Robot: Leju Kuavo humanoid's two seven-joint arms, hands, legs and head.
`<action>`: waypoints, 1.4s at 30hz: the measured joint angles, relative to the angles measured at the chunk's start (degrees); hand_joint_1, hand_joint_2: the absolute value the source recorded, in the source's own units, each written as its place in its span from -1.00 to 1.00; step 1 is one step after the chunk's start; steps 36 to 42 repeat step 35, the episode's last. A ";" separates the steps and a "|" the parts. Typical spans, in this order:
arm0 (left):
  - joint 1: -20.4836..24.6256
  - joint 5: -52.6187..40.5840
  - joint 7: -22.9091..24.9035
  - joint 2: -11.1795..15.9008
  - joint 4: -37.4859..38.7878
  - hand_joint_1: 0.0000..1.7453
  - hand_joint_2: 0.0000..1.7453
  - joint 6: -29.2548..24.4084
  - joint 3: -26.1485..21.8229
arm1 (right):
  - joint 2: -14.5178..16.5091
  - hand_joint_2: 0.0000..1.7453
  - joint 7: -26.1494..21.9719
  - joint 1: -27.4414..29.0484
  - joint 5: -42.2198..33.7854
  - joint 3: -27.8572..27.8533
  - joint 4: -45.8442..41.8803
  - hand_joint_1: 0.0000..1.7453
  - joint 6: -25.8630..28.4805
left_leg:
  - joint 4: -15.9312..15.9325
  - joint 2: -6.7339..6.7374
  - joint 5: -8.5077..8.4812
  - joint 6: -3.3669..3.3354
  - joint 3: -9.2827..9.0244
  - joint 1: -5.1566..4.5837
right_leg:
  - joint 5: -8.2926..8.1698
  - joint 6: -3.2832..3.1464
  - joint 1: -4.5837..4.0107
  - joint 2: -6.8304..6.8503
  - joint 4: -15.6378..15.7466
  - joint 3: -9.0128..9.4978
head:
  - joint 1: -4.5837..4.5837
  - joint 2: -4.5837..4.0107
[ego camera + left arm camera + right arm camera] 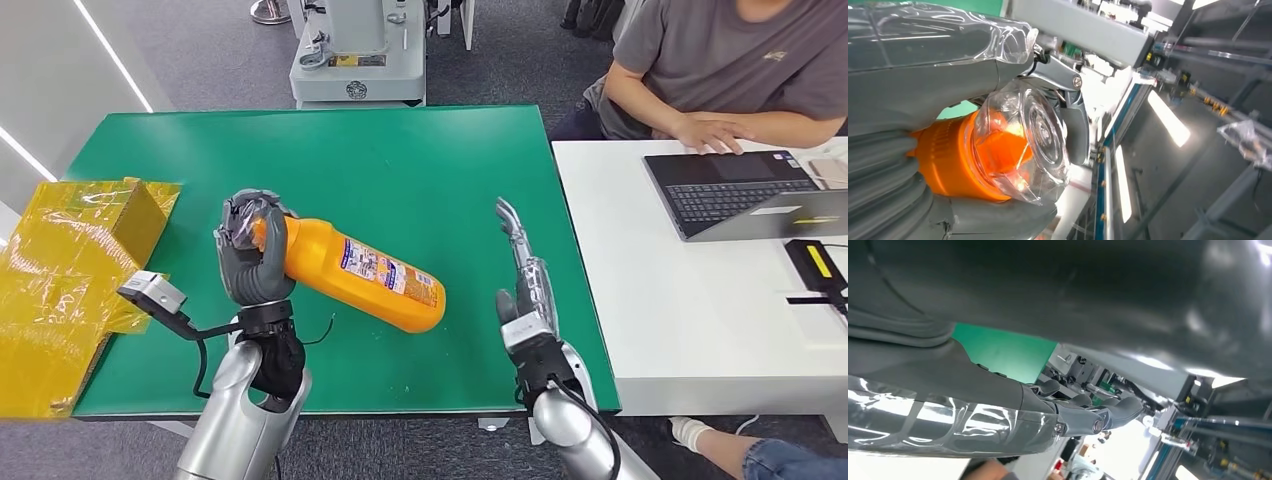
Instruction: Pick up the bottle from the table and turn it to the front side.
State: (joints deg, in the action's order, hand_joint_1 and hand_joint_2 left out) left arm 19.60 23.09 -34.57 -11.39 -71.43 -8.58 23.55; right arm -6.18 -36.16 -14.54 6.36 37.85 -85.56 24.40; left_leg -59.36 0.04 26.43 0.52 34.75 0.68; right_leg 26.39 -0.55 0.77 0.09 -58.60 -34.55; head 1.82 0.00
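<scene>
Over the green table (400,150) the robot's left hand (250,255) holds the orange bottle (365,275) by its cap end; the fingers wrap round the neck, and the close view from that wrist shows the orange cap under a clear cover (1018,145) snug between the thumb and the fingers. The bottle lies tilted, its cap end to the left and its fat bottom to the right and lower; I cannot tell if the bottom rests on the table or hangs just above it. The label (390,272) with small pictures faces up; holding the neck seems to let the hand roll the bottle round. The right hand (525,290) is to the right of the bottle, apart from it, holding nothing, its fingers straight and pointing to the far side; I think it is moving to catch or steady the fat end. On the left sits a box wrapped in shiny yellow tape, partly off the table; on the right, at a white desk (680,310), a person types on a laptop (745,190).
</scene>
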 joint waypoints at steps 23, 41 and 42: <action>-2.58 -67.15 14.50 18.26 -11.02 1.00 1.00 -29.90 -17.60 | 3.88 -1.00 2.02 17.01 5.40 -0.36 -14.38 -1.00 -1.70 | 0.13 0.04 0.01 0.06 -0.06 0.03 | 0.19 -0.09 -0.03 -0.01 -0.08 0.00 | -0.02 0.01; -2.00 -81.89 15.37 35.65 -5.66 1.00 1.00 -14.12 -19.63 | 3.93 -1.00 0.87 19.76 3.48 -0.91 -15.00 -1.00 -6.46 | 0.13 0.20 0.01 0.07 -0.10 0.04 | 0.19 -0.10 -0.04 -0.19 -0.08 -0.08 | 0.00 0.00; -2.00 -81.89 15.37 35.65 -5.66 1.00 1.00 -14.12 -19.63 | 3.93 -1.00 0.87 19.76 3.48 -0.91 -15.00 -1.00 -6.46 | 0.13 0.20 0.01 0.07 -0.10 0.04 | 0.19 -0.10 -0.04 -0.19 -0.08 -0.08 | 0.00 0.00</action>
